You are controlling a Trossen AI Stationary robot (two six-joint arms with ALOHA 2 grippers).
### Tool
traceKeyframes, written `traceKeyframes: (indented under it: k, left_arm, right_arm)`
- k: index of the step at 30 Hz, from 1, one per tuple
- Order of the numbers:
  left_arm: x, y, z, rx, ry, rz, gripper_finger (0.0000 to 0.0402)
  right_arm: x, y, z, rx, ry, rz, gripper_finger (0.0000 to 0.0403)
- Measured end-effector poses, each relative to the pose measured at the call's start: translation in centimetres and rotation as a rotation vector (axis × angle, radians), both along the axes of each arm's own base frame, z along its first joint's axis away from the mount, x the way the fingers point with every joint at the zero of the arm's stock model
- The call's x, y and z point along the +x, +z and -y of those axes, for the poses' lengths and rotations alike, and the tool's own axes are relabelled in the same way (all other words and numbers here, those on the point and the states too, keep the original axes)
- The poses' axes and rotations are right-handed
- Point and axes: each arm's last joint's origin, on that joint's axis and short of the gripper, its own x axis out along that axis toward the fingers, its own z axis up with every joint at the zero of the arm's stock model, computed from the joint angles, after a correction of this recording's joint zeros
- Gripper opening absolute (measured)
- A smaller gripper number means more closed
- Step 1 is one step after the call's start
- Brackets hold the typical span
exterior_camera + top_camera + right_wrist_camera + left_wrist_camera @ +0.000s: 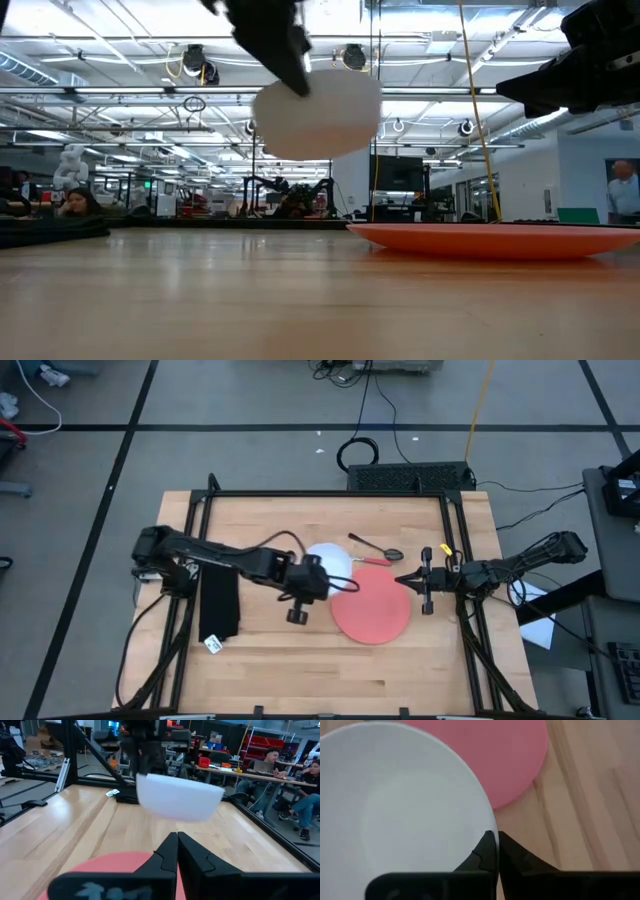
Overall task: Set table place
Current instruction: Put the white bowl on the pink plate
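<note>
Closest to my left wrist camera is the white bowl, its rim pinched between the left gripper fingers, which are closed right down on that thin edge. From above I see the bowl hanging over the middle of the table, just off the far-left rim of the pink plate, and the low view shows it clear of the wood, lifted and slightly tilted. I judge the bowl light but rigid and smooth, probably ceramic or hard plastic, so it could slip or swing from a one-sided rim grip and would chip if dropped; the rim is the only sensible place to hold it, and I'd keep the pinch firm and lower slowly. My right gripper hovers shut and empty over the plate's far-right edge, pointing toward the bowl. A spoon lies beyond the plate toward the far edge, and a folded black cloth rests near the left edge. The plate looks thin and flat, hard to pick up except by sliding under its lip.
</note>
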Motion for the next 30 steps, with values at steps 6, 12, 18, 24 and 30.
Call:
traceKeyframes:
  k: [6,12,18,24,30]
  left_arm:
    - [3.9,-1.0,1.0,0.024,-0.08,-0.07,0.0001]
    - [6.9,-1.5,1.7,0.037,-0.136,-0.101,0.0001]
    - [9.2,-2.2,2.6,0.044,-0.189,-0.087,0.0001]
    - [10.5,-3.8,3.1,0.031,-0.23,-0.096,0.0001]
    - [11.2,-5.0,3.8,0.04,-0.251,-0.074,0.0]
  right_arm:
    - [0.0,0.0,0.0,0.002,-0.001,-0.002,0.0]
    - [0.0,-0.1,0.0,-0.002,0.0,-0.007,0.0]
    - [0.0,-0.1,0.0,-0.002,0.0,-0.007,0.0]
    - [0.0,-0.1,0.0,-0.001,0.0,-0.007,0.0]
    - [0.0,-0.1,0.0,-0.002,0.0,-0.007,0.0]
